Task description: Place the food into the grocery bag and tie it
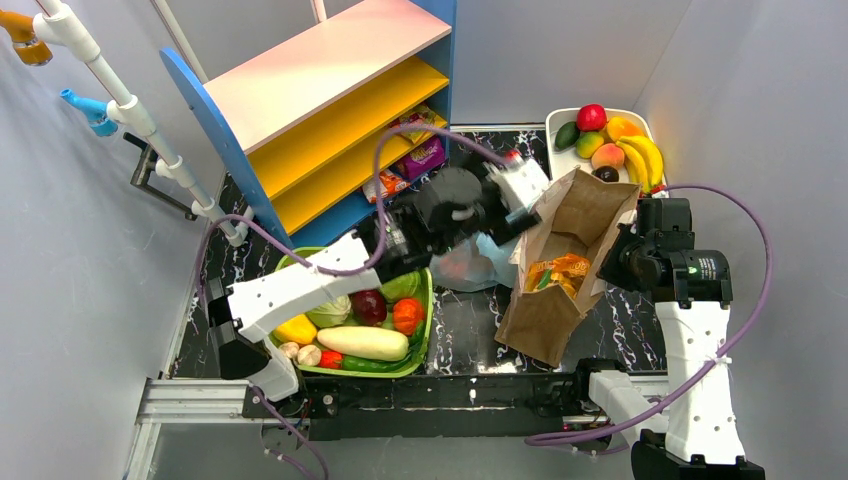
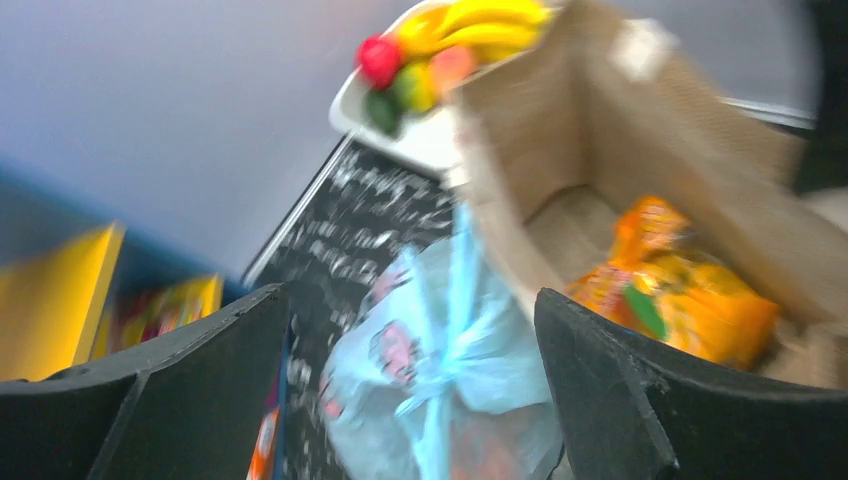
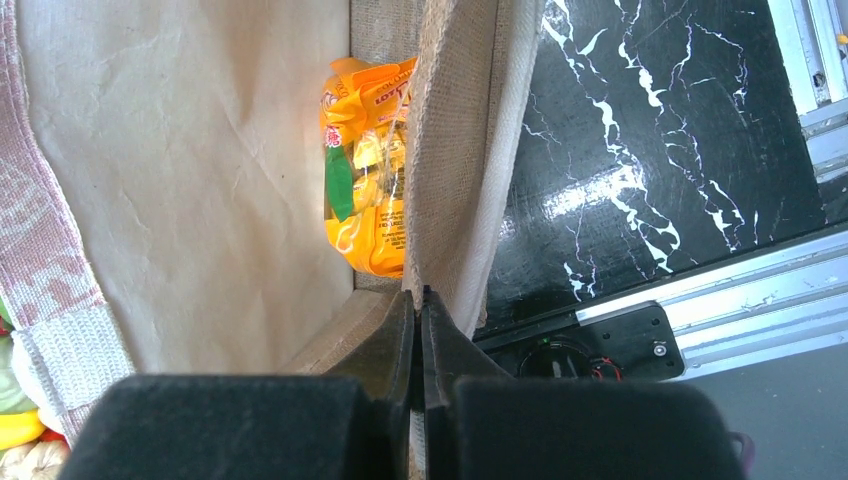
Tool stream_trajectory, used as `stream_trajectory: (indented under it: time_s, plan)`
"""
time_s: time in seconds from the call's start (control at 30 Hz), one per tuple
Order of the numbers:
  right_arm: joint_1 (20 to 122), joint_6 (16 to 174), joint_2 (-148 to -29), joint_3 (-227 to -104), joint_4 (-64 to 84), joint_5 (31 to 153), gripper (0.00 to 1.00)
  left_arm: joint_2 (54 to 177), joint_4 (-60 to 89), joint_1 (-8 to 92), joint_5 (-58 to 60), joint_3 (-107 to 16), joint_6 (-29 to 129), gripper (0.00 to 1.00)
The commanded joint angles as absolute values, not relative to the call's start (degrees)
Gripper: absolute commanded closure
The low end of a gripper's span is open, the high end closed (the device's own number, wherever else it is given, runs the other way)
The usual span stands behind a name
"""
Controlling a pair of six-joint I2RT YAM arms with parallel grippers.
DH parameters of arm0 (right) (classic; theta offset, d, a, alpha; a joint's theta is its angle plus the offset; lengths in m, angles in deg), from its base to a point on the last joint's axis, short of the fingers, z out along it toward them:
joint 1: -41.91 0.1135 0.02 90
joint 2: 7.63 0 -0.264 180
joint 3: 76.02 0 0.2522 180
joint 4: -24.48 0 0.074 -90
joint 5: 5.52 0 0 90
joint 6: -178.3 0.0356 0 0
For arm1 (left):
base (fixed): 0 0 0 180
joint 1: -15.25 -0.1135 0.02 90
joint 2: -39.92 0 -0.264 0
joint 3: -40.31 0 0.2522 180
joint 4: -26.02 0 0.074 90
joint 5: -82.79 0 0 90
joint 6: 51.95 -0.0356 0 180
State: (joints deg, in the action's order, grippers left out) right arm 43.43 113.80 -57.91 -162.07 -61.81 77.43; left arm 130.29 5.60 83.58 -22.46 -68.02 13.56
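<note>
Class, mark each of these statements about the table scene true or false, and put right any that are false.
1. The left end effector is open, with the light-blue grocery bag showing between its fingers. True.
2. The right end effector is open and holds nothing. False: it is shut on the rim of the brown paper bag.
3. An orange snack packet lies inside the brown paper bag. True.
4. The bananas lie in the green basket. False: they lie on the white tray with other fruit.

Plain pale grey walls (image 1: pixel 60 250) enclose a black, white-veined marble tabletop (image 1: pixel 462 335). A blue-sided shelf unit with pink and yellow boards (image 1: pixel 330 110) stands far left.
</note>
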Motion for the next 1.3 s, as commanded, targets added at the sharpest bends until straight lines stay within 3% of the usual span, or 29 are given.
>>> stream_trajectory:
  time_s: [0.0,0.1,0.27,0.63,1.0,1.27]
  plan:
    - [43.38,113.47,-57.62,-162.09,-60.75,78.42,0.99,129.24,-3.64,72.14,-36.2,-70.78,31.94,0.08]
    - [43.39,113.58,-57.5,-161.78,-60.62,79.27,0.99,127.56,-2.66,68.24,-38.14,-67.11,35.7,0.08]
    - [43.34,113.74,-57.56,-161.6,-60.42,80.08,0.99,127.02,-11.06,58.99,-39.26,-66.13,56.36,0.13]
    - [43.55,113.87,-57.5,-160.72,-59.86,80.91,0.99,125.81,-14.68,53.9,-41.9,-59.73,79.45,0.14]
    - [44.11,113.8,-57.16,-159.71,-59.78,80.94,0.99,118.42,4.33,50.83,-44.47,-37.0,93.56,0.16]
    - [44.27,113.83,-56.78,-158.95,-59.61,80.92,0.99,119.21,20.96,48.83,-43.82,-25.56,97.26,0.11]
